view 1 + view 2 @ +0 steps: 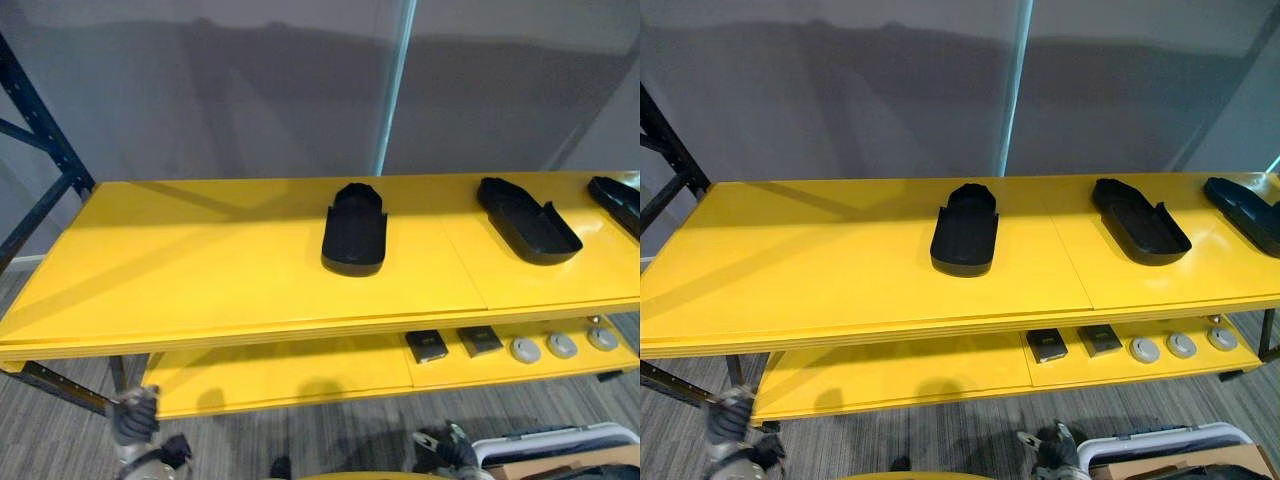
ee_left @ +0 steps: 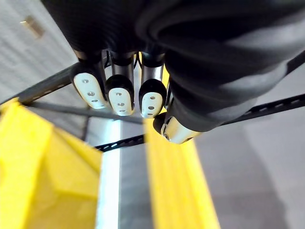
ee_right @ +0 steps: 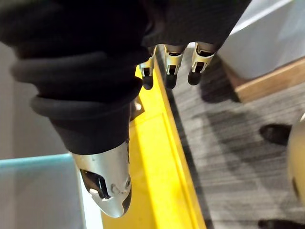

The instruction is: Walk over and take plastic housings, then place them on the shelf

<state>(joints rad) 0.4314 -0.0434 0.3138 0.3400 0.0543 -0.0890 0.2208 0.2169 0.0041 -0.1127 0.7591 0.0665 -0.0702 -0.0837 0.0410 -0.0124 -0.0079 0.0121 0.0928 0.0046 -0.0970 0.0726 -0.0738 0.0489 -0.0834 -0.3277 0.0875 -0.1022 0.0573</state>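
Yellow shelf point(image 1: 200, 260), black housings point(image 1: 355, 235): we are dangling left hand point(image 2: 119, 93) and right hand point(image 3: 107, 176) slack, empty; squaring up close advised

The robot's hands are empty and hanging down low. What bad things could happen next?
1. The left hand and right hand hang below the front edge of the top shelf, so lifting them straight up might bump it.
2. The middle housing lies loose on that shelf. Setting another one down too close could shove it. The bare left part looks safer.
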